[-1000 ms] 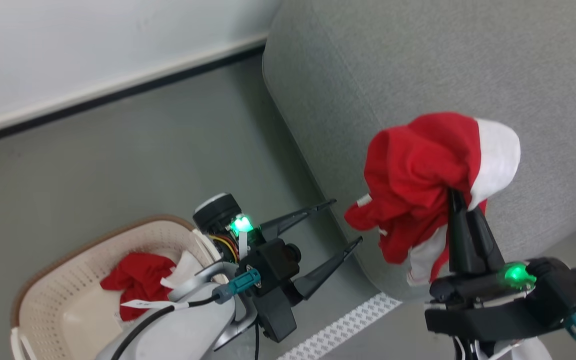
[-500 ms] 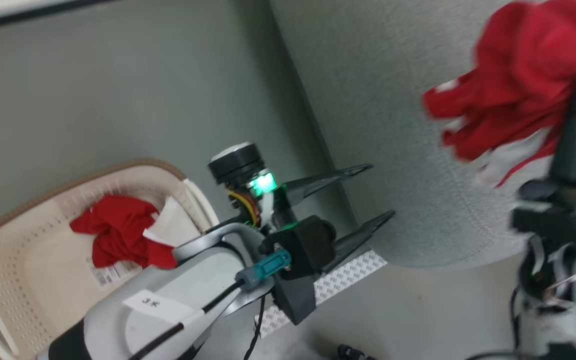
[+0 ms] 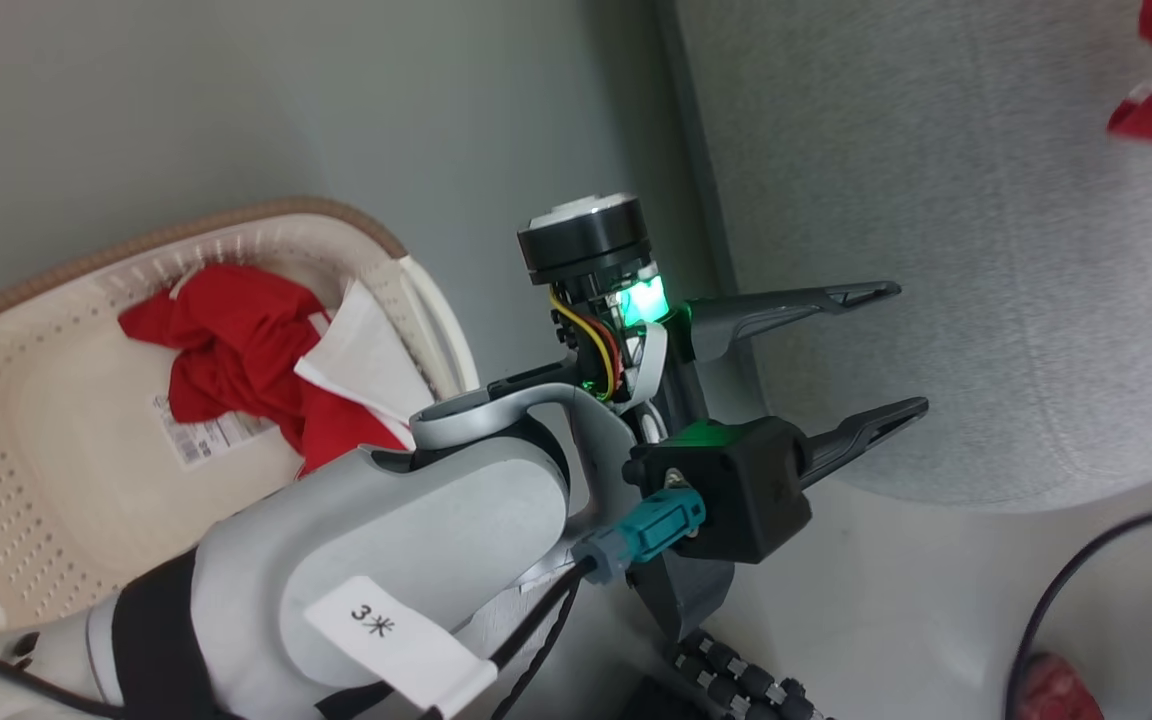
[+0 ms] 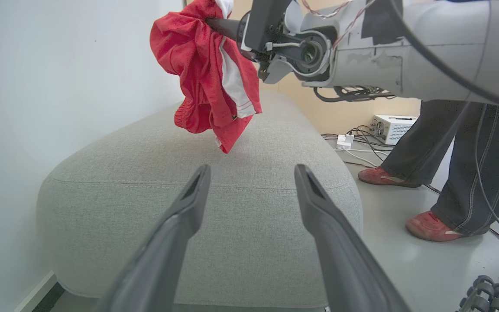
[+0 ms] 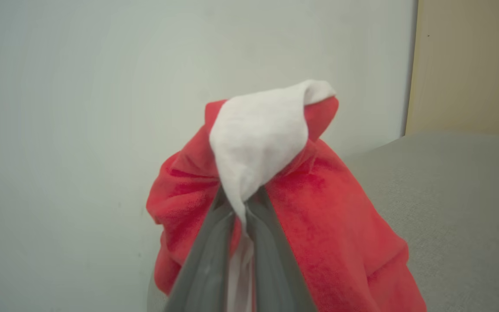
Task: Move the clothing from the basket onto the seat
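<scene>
A red and white piece of clothing (image 5: 319,208) hangs bunched from my right gripper (image 5: 241,203), which is shut on it. In the left wrist view that clothing (image 4: 206,82) dangles just above the grey seat (image 4: 197,208), apart from it. More red and white clothing (image 3: 236,350) lies crumpled in the cream basket (image 3: 56,470) on the floor at the left. My left gripper (image 3: 908,348) stands open and empty beside the seat (image 3: 936,200) edge, its fingers (image 4: 189,203) pointing at the seat's side.
A person's legs (image 4: 470,151) in dark trousers and red shoes (image 4: 431,225) stand on the floor right of the seat. A white box (image 4: 392,128) and cables lie behind them. A pale wall (image 4: 37,108) borders the seat on the other side.
The head camera has swung, so the whole picture has shifted. The held clothing now shows just at the head view's top right edge. Both grippers keep their states.
</scene>
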`<state>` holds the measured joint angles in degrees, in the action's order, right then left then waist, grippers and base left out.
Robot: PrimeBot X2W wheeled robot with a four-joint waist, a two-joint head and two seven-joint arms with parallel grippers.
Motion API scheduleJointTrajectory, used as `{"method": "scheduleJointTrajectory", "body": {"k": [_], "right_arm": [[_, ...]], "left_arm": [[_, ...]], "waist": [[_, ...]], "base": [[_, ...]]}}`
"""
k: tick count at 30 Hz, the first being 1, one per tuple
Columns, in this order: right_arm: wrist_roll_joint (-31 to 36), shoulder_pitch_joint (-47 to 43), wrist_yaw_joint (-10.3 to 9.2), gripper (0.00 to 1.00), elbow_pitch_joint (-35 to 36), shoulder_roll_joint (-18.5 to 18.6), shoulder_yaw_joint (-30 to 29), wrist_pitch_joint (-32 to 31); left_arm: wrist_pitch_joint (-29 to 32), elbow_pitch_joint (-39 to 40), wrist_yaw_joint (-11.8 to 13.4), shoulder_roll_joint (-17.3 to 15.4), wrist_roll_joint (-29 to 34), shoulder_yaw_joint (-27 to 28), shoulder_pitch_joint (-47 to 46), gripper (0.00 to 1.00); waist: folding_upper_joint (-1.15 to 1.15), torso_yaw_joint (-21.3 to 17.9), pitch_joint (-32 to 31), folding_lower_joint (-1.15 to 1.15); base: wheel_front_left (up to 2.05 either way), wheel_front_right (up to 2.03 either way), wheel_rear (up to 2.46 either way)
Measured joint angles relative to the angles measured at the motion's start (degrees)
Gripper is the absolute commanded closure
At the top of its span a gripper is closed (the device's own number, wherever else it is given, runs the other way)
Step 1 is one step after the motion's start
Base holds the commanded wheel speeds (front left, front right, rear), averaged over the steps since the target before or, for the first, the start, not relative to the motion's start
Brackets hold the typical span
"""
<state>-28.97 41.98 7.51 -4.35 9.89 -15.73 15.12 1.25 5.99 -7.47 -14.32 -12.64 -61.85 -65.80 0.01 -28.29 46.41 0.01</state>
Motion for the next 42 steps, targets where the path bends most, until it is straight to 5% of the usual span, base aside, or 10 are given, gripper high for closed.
{"method": "scheduleJointTrajectory", "body": {"k": [11, 28, 29, 30, 31, 42], "right_arm": [[-3.98, 15.69, 0.0, 1.0, -14.99, 12.62, 0.26, 0.0], [-0.24, 17.68, 0.0, 1.0, -39.52, 14.37, -1.8, 0.01], [-0.11, 17.7, 0.0, 0.91, -40.19, 14.33, -1.8, 0.01], [-0.04, 17.8, 0.0, 0.57, -40.8, 14.32, -1.82, 0.01], [-0.04, 17.92, 0.0, 0.0, -41.18, 14.32, -1.98, 0.0], [5.34, 9.32, 0.0, 0.0, -31.11, 15.82, -5.83, 0.01]], "left_arm": [[1.72, 2.44, 0.0, -0.81, -0.74, -0.82, -2.38, 0.0], [1.83, 2.66, 0.56, -1.96, -1.01, -1.26, -2.77, 0.0], [1.68, 2.52, 0.57, -2.11, -1.01, -1.33, -2.66, 0.0], [1.63, 2.36, 0.59, -2.16, -1.02, -1.37, -2.57, 0.0], [1.47, 2.3, 0.68, -2.16, -1.02, -1.43, -2.54, 0.0], [-1.65, 1.15, 3.23, -2.43, -1.48, -1.0, -0.67, 0.0]], "waist": [[0.0, 2.28, 5.48, 0.0], [0.0, 4.37, 6.01, -0.01], [0.0, 4.32, 5.89, -0.01], [0.0, 4.28, 5.73, -0.01], [-0.01, 4.27, 5.55, -0.02], [-0.01, 5.37, 1.94, -0.02]], "base": [[0.0, 0.0, 0.0], [0.0, 0.0, 0.0], [0.0, 0.0, 0.0], [0.0, 0.0, 0.0], [0.0, 0.0, 0.0], [0.0, 0.0, 0.0]]}}
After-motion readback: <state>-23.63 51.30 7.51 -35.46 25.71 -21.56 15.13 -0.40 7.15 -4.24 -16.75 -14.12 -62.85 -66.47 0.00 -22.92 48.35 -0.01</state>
